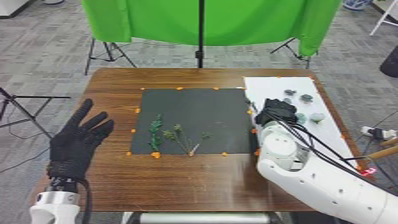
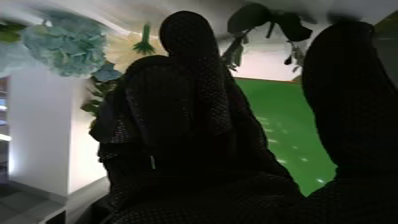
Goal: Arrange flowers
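In the head view, my right hand [image 1: 275,111] is over the white sheet [image 1: 266,88] at the table's right, beside a pale green flower [image 1: 317,117]. Two dark grey-green sprigs [image 1: 306,98] lie farther back. Green stems [image 1: 155,132] and a branching sprig [image 1: 181,138] rest on the black mat [image 1: 204,107]. My left hand [image 1: 75,142] stands open left of the mat. Seen from the right wrist, my right hand [image 2: 191,120] has its thumb apart from relaxed fingers, holding nothing visible; a blue-green bloom [image 2: 71,45], a cream flower [image 2: 124,49] and dark leaves [image 2: 250,20] are near the fingertips.
Orange tabs [image 1: 155,155] line the mat's edges on the brown table [image 1: 191,182]. Behind the table hangs a green cloth [image 1: 160,22] on a stand. At the right, a wooden object [image 1: 384,152] and a pink item [image 1: 369,171] lie near the edge.
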Available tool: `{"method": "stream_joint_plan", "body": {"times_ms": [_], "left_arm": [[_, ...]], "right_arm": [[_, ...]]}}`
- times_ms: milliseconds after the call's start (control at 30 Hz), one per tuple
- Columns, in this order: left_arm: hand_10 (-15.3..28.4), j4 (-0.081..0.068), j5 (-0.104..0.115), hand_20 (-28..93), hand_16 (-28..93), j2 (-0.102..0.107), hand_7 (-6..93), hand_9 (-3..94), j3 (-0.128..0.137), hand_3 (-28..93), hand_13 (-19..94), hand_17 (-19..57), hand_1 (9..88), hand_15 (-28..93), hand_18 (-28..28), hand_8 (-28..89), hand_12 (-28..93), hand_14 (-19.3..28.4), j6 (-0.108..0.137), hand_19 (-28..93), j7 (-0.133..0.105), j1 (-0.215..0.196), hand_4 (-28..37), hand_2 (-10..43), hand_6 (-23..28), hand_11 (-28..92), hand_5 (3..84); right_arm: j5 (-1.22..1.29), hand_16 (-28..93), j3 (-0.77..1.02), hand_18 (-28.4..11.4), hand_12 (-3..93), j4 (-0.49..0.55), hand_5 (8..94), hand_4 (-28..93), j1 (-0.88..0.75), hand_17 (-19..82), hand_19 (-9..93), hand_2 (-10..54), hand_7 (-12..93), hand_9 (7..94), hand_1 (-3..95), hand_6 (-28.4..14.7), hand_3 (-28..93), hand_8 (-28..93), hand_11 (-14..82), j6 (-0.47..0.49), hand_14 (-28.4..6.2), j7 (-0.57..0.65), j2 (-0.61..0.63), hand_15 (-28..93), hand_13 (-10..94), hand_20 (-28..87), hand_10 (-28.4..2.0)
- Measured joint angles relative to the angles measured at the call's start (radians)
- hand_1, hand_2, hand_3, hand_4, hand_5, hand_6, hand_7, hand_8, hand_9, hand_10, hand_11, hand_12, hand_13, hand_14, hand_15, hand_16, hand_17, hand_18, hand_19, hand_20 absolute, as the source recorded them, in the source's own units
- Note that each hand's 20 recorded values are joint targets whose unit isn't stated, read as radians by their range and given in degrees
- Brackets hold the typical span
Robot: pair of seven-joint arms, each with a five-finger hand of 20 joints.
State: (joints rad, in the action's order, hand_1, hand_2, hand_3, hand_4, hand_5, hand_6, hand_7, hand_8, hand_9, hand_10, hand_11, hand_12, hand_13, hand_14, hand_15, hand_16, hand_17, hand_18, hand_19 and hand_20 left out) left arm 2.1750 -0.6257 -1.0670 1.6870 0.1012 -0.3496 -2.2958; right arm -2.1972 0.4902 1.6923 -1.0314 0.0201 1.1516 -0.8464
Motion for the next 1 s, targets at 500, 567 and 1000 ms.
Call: {"method": "stream_joint_plan", "body": {"times_ms": [500, 567, 1000], "left_arm": [[19.0, 0.0, 0.001, 39, -6, 0.004, 11.7, 32.0, -0.002, 77, 23, -6.1, 23.8, 48, 28.4, -10, 12, 28.2, 0.002, 42, 0.001, 0.01, -28.1, 6.4, 3.7, 21, 33.3], [19.0, 0.0, 0.001, 39, -6, 0.004, 11.8, 32.0, -0.002, 77, 24, -6.1, 23.8, 48, 28.4, -10, 12, 28.2, 0.002, 42, 0.002, 0.012, -28.1, 6.4, 3.7, 21, 33.3], [19.0, 0.001, -0.001, 39, -6, -0.008, 11.7, 32.0, 0.017, 77, 24, -6.2, 23.7, 47, 28.4, -10, 12, 28.2, 0.002, 42, 0.016, 0.004, -28.1, 6.4, 3.8, 21, 33.2]], "right_arm": [[0.04, 21, -0.126, -26.5, 24.3, -0.136, 90.8, -28, 0.159, 40, 93, -9.5, 17, 93.1, 56.9, -2.0, 67, 6, 36.2, 0.043, -7.9, 0.014, -0.096, 71, 82, 37, -9.7], [0.038, 21, -0.126, -26.2, 24.2, -0.139, 91.2, -28, 0.159, 40, 93, -9.5, 17, 93.4, 57.1, -2.0, 67, 7, 36.9, 0.042, -7.8, 0.008, -0.105, 71, 82, 38, -9.6], [-0.027, 23, -0.112, -25.7, 21.5, -0.092, 93.3, -28, 0.084, 40, 93, -9.5, 19, 93.7, 56.1, -3.5, 75, 10, 44.3, -0.168, -8.2, -0.041, -0.058, 77, 82, 47, -10.8]]}}
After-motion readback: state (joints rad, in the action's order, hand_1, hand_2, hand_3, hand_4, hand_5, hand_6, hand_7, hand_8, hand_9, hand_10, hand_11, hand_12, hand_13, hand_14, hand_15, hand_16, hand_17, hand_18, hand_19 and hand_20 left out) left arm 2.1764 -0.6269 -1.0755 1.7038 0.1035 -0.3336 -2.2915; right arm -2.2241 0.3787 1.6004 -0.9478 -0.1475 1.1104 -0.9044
